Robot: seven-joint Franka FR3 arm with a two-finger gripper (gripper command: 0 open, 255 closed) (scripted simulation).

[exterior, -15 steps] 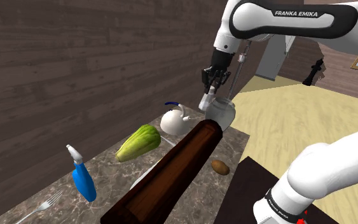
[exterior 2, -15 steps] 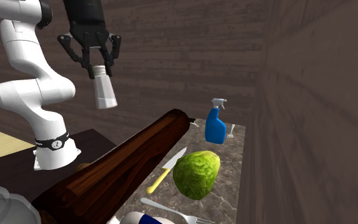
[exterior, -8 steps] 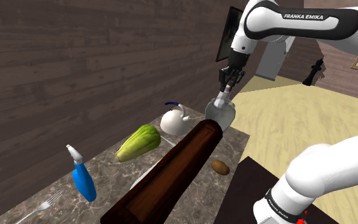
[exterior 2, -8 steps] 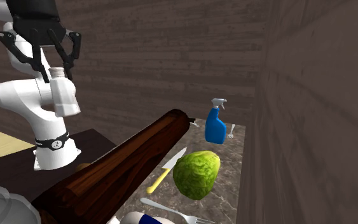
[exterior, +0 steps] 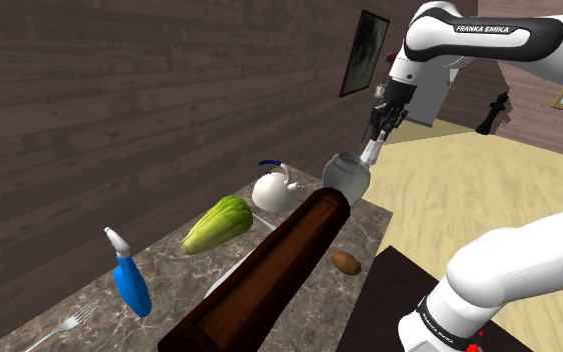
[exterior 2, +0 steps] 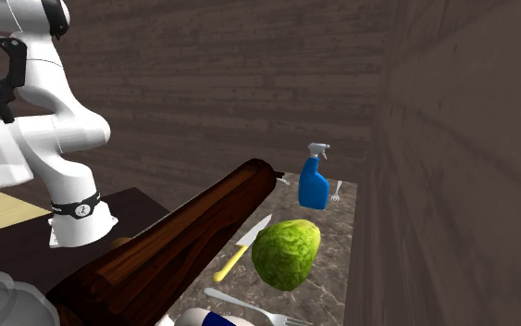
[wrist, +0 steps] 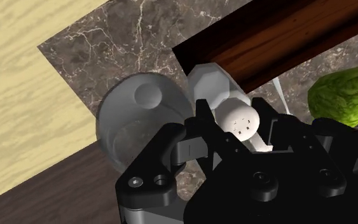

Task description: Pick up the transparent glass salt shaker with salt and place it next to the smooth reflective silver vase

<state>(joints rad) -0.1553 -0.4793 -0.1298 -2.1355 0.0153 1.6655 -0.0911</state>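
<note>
Fingers [wrist: 207, 124] are pinching the salt shaker [wrist: 240, 121] near the grey vase [wrist: 139, 118]; placing is calling for an upright descent onto bare counter [wrist: 107, 57], clearing vase and wooden log [wrist: 285, 38].

Pale salt shaker [wrist: 225, 102], holed cap upward, clasped aloft close beside the rounded grey vase [wrist: 130, 127]

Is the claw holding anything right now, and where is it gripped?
The claw is shut on the salt shaker, clasping its capped upper end.
</note>
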